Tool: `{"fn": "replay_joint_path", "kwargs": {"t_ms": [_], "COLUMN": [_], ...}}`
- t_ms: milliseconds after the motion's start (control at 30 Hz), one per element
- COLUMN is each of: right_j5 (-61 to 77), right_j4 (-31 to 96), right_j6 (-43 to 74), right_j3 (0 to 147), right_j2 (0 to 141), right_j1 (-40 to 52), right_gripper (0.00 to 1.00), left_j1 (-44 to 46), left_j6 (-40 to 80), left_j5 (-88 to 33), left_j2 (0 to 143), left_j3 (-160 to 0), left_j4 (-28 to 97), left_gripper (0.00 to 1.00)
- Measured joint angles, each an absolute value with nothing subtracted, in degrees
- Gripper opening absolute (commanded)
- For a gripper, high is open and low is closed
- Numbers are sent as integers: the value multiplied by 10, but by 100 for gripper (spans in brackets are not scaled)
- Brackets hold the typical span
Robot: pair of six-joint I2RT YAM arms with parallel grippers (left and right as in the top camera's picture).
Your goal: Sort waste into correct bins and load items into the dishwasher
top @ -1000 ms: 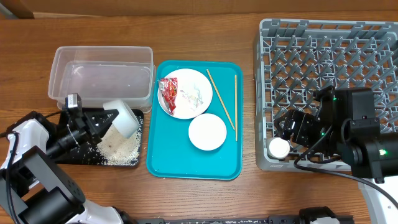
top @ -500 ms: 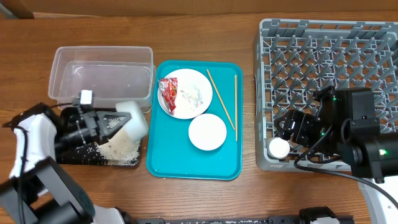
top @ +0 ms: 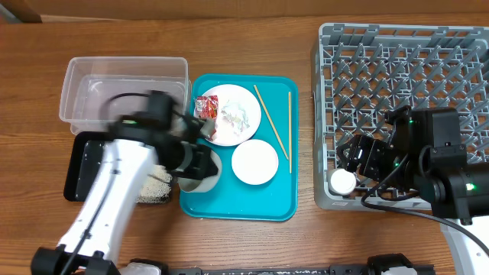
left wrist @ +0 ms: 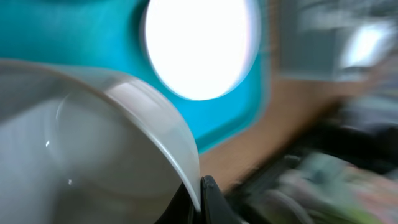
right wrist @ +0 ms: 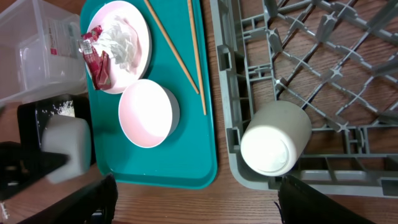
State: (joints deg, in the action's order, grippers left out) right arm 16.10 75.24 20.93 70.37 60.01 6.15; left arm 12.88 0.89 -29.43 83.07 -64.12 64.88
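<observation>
My left gripper (top: 191, 158) is shut on the rim of a white bowl (top: 203, 171) and holds it over the left side of the teal tray (top: 267, 206); the pinch shows in the left wrist view (left wrist: 200, 198). Rice grains (top: 157, 188) lie on the black tray (top: 82, 164). The plate (top: 248, 103) holds the red wrapper (top: 206, 109) and tissue (top: 235, 116). A second white bowl (top: 254, 162) and two chopsticks (top: 270, 122) lie on the teal tray. My right gripper (right wrist: 199, 202) is open and empty over the rack's front left corner, by a white cup (right wrist: 277, 138) lying in the grey rack (top: 405, 61).
The clear tub (top: 126, 90) stands behind the black tray at the left. The rack's peg grid fills the right side of the table. Bare wood runs along the front edge and between the teal tray and the rack.
My left arm has swung right from the black tray to over the teal tray with the white bowl, leaving rice on the black tray. The right arm has not moved.
</observation>
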Motion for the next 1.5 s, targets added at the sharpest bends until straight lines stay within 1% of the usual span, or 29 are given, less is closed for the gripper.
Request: {"fn": "replay_joint_path", "kwargs": {"t_ms": [67,133,233,333,500,700,833,967,1133,1367,1500], "right_j5": [161,161,163,163,163,163,163,163,163,163,163], "right_j4": [752,753,755,755,755,755,756,757,757,763,765], "right_j6": [209,210,209,203,194,194,189,186,184,183,182], "right_j3": [704,704,704,704,704,704,704,704,704,704,704], "right_j2": [600,600,600,600,600,600,600,600,600,600,600], "right_j1": [62,62,62,61,62,62,62,62,62,61,62], "right_gripper": [85,89,93,94,94,96,97,97,97,98,98], "left_j1": [199,263,331,356,359,359,359,356,355,355,355], "left_j6": [72,136,212,242,264,269,269,269,269,269,269], "left_j5": [-216,-142,-45,0,35,42,41,42,42,41,41], "left_j2": [831,836,858,884,914,918,918,920,919,919,919], "left_j3": [-641,-641,-641,-641,-640,-640,-645,-701,-741,-741,-741], "left_j4": [629,619,617,614,601,603,634,675,689,701,706], "left_gripper": [4,4,4,4,4,4,5,8,11,10,7]}}
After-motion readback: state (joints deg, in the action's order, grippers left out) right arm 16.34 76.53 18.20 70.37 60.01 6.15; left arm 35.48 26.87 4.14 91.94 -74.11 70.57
